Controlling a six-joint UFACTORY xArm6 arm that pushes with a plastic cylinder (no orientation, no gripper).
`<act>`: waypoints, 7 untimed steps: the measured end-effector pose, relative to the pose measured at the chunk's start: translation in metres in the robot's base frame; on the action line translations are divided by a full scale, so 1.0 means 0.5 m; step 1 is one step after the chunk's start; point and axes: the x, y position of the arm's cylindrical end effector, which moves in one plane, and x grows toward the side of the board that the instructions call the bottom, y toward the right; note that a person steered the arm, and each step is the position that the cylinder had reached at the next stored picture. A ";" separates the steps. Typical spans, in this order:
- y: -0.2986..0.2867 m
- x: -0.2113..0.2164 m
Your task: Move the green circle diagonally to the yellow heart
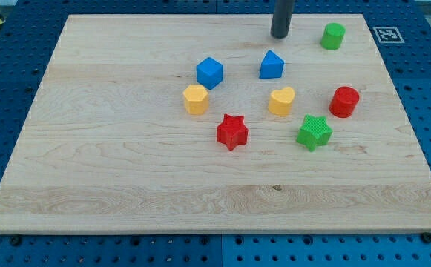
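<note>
The green circle [333, 35] is a short green cylinder near the view's top right of the wooden board [126, 170]. The yellow heart [281, 101] lies below and to the left of it, near the board's middle. My tip [280, 35] is the lower end of a dark rod coming down from the view's top. It stands to the left of the green circle, apart from it, and just above the blue triangular block [271, 65].
A blue cube [209, 72] and a yellow hexagon [196, 99] sit left of centre. A red star [232, 131] lies below them. A red cylinder [344, 101] and a green star [314, 132] lie right of the yellow heart.
</note>
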 end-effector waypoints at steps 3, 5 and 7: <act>0.198 0.041; 0.172 0.106; 0.131 0.117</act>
